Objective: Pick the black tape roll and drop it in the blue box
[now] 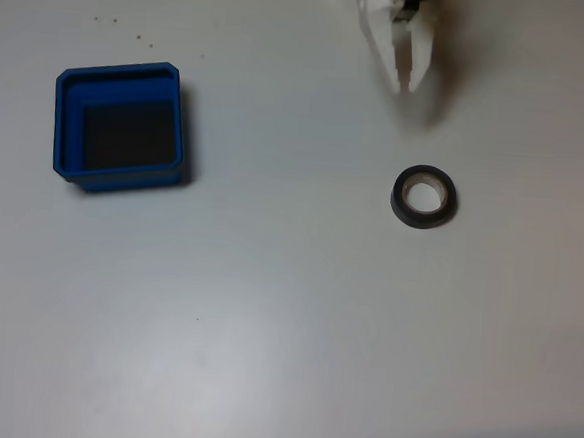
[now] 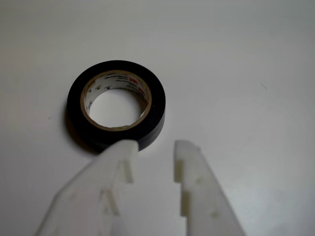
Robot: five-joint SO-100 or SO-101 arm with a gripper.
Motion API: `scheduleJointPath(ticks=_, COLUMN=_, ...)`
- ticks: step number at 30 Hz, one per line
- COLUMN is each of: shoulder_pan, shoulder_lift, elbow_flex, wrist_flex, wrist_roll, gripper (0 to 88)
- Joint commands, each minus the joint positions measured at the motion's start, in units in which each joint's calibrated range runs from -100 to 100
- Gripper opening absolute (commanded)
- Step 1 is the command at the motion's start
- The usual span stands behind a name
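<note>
The black tape roll (image 1: 424, 196) lies flat on the white table at the right of the fixed view, its beige core facing up. In the wrist view the tape roll (image 2: 116, 103) sits just beyond my white fingertips, slightly left of the gap. My gripper (image 1: 410, 84) hangs near the top of the fixed view, above the table and short of the roll. In the wrist view the gripper (image 2: 155, 146) is slightly open with nothing between its fingers. The blue box (image 1: 68, 128) stands at the left, its dark bottom bare.
The white table (image 1: 284, 329) stretches wide between the box and the roll and toward the near edge. A few small dark specks (image 1: 137, 37) lie beyond the box.
</note>
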Motion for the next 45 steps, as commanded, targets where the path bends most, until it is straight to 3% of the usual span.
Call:
scheduleJointPath(ticks=1, shoulder_pan=-0.28, shoulder_lift=3.92, elbow_flex=-3.96, wrist_flex=-1.18, wrist_roll=0.53, gripper=1.0)
scheduleJointPath(ticks=10, shoulder_pan=-0.28, shoulder_lift=17.72, elbow_flex=-16.98, wrist_flex=-1.02, wrist_roll=0.88, gripper=1.0)
scheduleJointPath(ticks=24, shoulder_pan=0.11, shoulder_lift=44.14, elbow_flex=-39.36, wrist_flex=-0.77, wrist_roll=9.73, gripper=1.0)
scheduleJointPath(ticks=45, shoulder_pan=0.51, shoulder_lift=73.99, elbow_flex=-64.42, wrist_flex=0.55, wrist_roll=9.99, gripper=1.0)
